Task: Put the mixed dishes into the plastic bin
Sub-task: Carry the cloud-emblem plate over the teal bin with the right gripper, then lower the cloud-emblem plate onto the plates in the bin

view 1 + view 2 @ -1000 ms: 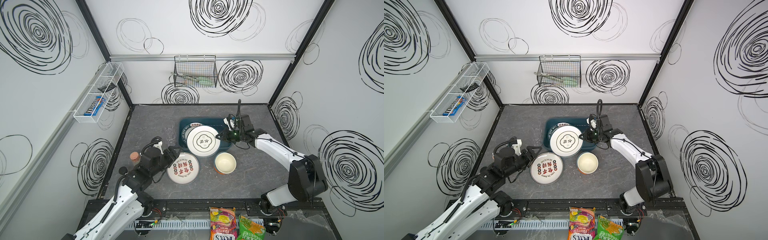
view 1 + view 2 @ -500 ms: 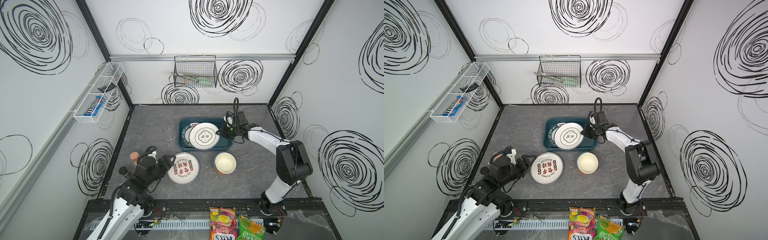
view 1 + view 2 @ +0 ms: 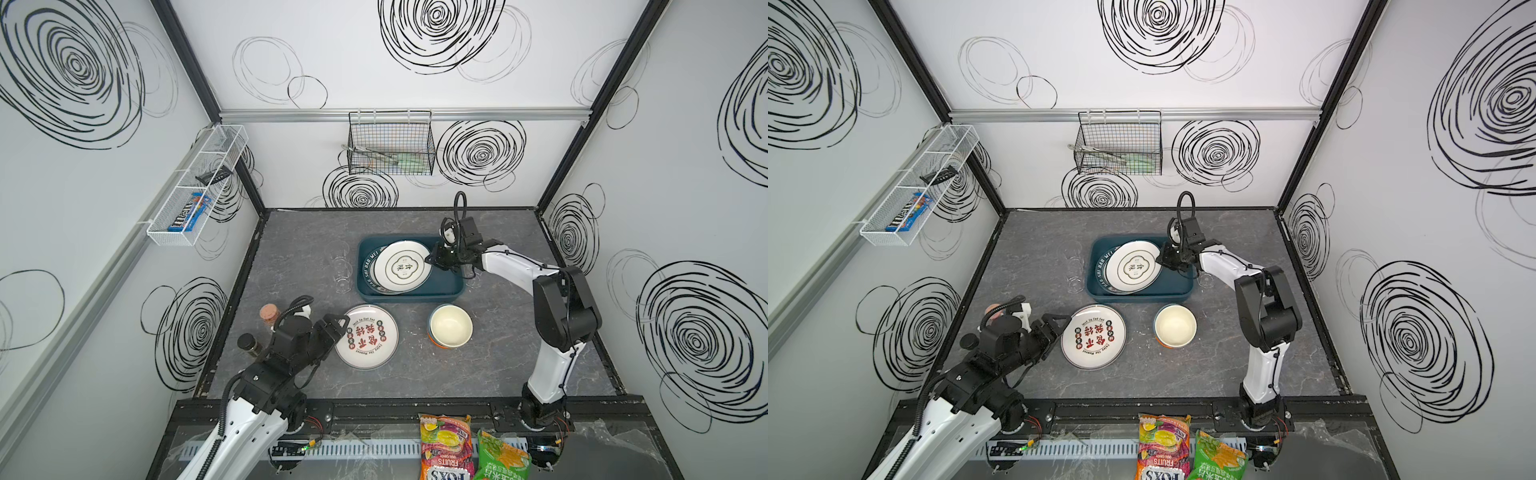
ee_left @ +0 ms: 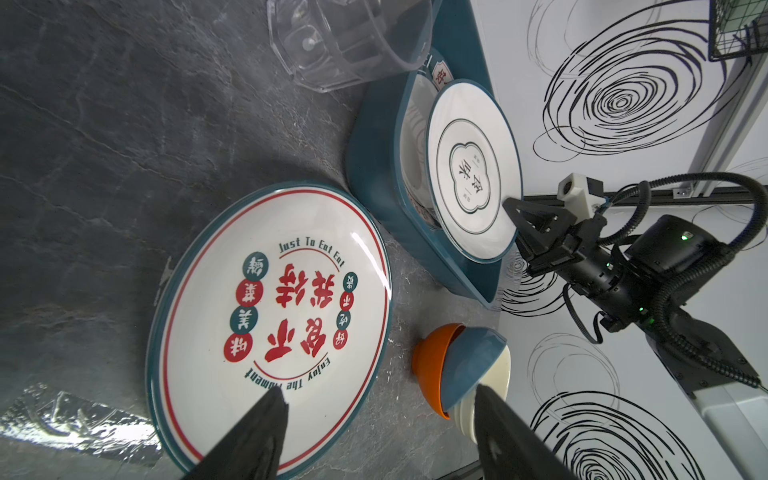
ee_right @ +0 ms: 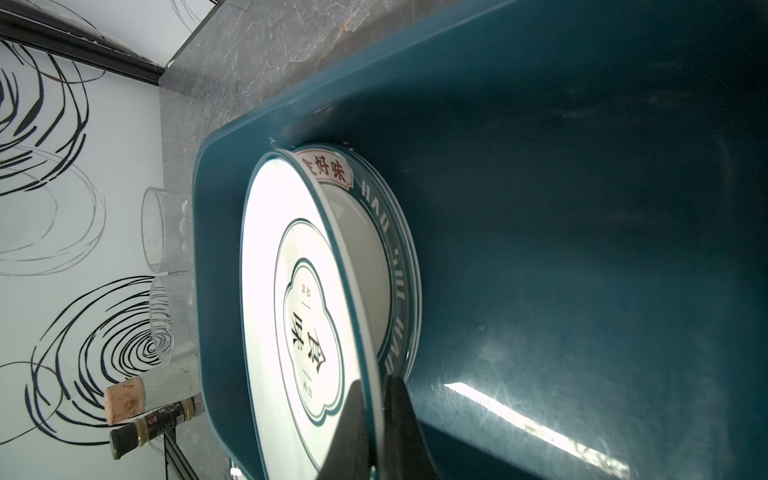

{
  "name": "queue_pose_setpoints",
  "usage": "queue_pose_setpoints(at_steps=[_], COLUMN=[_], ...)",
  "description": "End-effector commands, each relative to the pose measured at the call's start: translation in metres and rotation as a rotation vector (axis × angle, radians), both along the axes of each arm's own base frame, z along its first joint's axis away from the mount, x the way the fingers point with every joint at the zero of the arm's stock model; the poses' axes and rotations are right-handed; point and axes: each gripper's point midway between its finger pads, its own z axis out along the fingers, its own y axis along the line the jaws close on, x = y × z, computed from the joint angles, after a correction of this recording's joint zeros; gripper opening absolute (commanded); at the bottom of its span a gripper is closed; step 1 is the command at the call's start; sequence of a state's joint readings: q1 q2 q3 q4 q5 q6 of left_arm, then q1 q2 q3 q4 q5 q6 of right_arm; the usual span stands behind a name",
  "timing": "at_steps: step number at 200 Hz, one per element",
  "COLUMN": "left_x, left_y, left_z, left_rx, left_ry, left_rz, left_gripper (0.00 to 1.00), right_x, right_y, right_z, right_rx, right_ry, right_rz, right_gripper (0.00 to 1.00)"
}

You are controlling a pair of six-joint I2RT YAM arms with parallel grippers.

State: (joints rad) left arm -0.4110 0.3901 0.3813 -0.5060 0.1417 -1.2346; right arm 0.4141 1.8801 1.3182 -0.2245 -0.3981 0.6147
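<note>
"Grey tabletop. Where's the white plate (image 3: pixel 401 268)?"

"It has come down into the bin (image 3: pixel 411 297), tilted on another plate (image 3: pixel 369 271), rim pinched by the right gripper (image 3: pixel 429 260). Left gripper (image 3: pixel 334 330) gapes, empty. Release looks next."

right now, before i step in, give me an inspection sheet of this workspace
surface: grey stone-look tabletop, no spills seen
job's things: white plate tilted in the plastic bin over a lettered-rim plate; red-character plate, bowl stack and glass tumblers on the tabletop outside it
clutter: cork-stoppered jar and dark-lidded jar near the left edge; snack bags beyond the front rail
grippers: right gripper shut on the white plate's rim; left gripper open beside the red-character plate
cables: black cable loop above the right gripper, clear of the dishes
surroundings: wire basket on the back wall, mesh rack on the left wall
</note>
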Motion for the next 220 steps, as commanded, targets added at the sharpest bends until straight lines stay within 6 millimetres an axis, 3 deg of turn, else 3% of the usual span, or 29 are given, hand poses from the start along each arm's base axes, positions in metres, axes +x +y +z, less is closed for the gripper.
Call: queue_pose_setpoints(at_steps=[1, 220], left_x=[0.000, -0.003], left_y=[0.001, 0.005], left_z=[-0.004, -0.017], left_rx=[-0.009, -0.013], left_ry=[0.005, 0.033], left_rz=[0.010, 0.023], left_gripper=[0.75, 0.75], right_x=[0.013, 0.024], right_y=[0.013, 0.031], right_z=[0.018, -0.008], right_rx=[0.036, 0.001], right_ry=[-0.050, -0.024], right_rz=[0.005, 0.017], right_gripper=[0.00, 0.02])
